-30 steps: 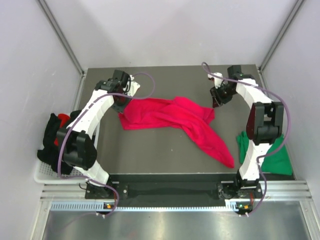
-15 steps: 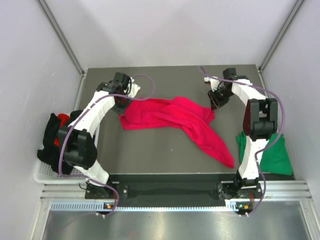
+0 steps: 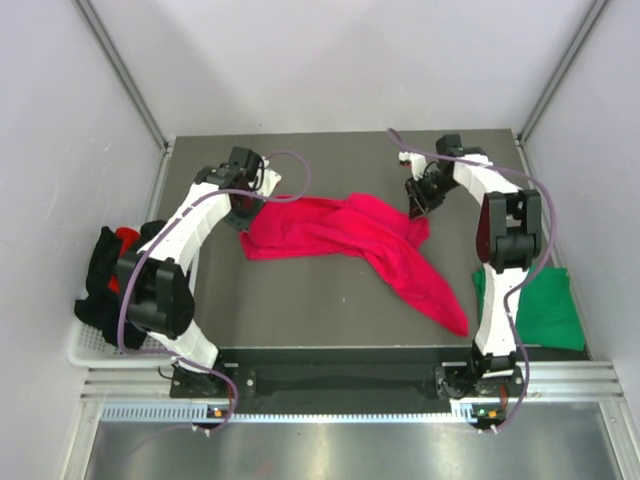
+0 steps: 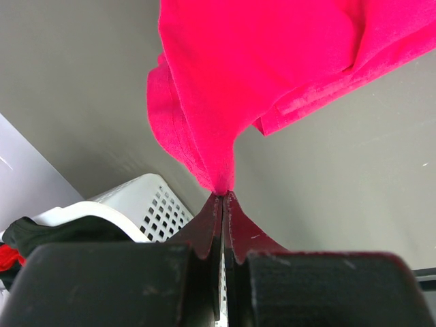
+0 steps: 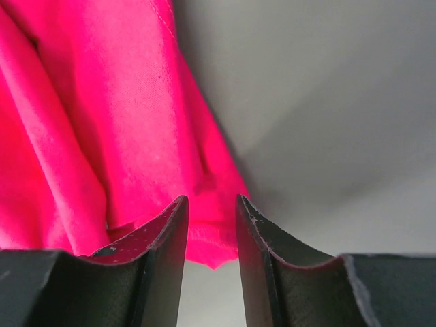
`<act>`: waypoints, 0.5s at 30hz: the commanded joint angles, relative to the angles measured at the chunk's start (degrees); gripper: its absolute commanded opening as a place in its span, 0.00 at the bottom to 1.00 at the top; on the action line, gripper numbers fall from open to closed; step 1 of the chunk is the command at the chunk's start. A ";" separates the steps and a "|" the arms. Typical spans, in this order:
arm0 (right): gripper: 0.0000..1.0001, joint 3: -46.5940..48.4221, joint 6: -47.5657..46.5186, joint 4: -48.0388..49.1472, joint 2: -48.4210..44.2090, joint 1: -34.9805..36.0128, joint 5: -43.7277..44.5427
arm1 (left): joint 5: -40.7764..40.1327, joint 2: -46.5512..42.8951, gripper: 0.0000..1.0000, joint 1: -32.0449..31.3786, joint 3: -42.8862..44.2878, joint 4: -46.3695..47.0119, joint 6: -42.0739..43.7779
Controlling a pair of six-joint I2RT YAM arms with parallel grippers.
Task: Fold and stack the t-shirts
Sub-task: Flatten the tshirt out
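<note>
A crimson-pink t-shirt (image 3: 350, 238) lies crumpled across the middle of the dark table, one end trailing toward the front right. My left gripper (image 3: 245, 208) is shut on its left corner; in the left wrist view the cloth (image 4: 259, 68) rises from the closed tips of that gripper (image 4: 223, 195). My right gripper (image 3: 418, 200) stands open over the shirt's right corner. In the right wrist view the hemmed corner (image 5: 204, 238) shows in the gap of the gripper (image 5: 211, 201), not pinched. A dark green t-shirt (image 3: 545, 310) lies at the right edge. Black (image 3: 100, 275) and red (image 3: 124, 238) t-shirts sit at the left.
A white perforated basket (image 3: 85, 350) at the table's left side holds the black and red shirts; its rim (image 4: 146, 208) shows in the left wrist view. Grey walls and metal rails close in the table at the back and sides.
My right gripper has moved left onto the pink shirt's right corner and its jaws have narrowed a little. The left gripper has kept its hold and place.
</note>
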 commanded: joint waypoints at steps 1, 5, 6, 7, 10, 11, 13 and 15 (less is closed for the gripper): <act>0.34 3.20 -0.04 -2.60 1.94 1.29 -3.13 | -0.01 0.11 0.00 -0.18 -0.47 1.49 -0.37; 0.34 3.99 -0.04 -3.13 3.08 1.82 -3.30 | -0.19 0.29 0.00 -0.36 -0.74 1.40 -0.29; 0.34 4.08 -0.13 -3.31 3.17 2.00 -3.39 | -0.36 0.29 0.00 -0.36 -0.74 1.58 -0.29; 0.34 4.08 -0.22 -3.31 3.17 2.00 -3.39 | -0.36 0.38 0.00 -0.36 -0.82 1.58 -0.29; 0.34 3.90 -0.40 -3.40 3.09 2.17 -3.48 | -0.36 0.47 0.00 -0.36 -0.91 1.67 -0.29; 0.34 3.82 -0.48 -3.40 3.17 2.17 -3.48 | -0.36 0.47 0.00 -0.36 -1.09 1.67 -0.29; 0.34 3.90 -0.48 -3.40 3.35 2.17 -3.83 | -0.45 0.47 0.00 -0.36 -1.35 1.84 -0.37; 0.34 4.16 -0.31 -3.40 3.87 2.35 -3.83 | -0.36 0.47 0.00 -0.44 -1.53 1.93 -0.46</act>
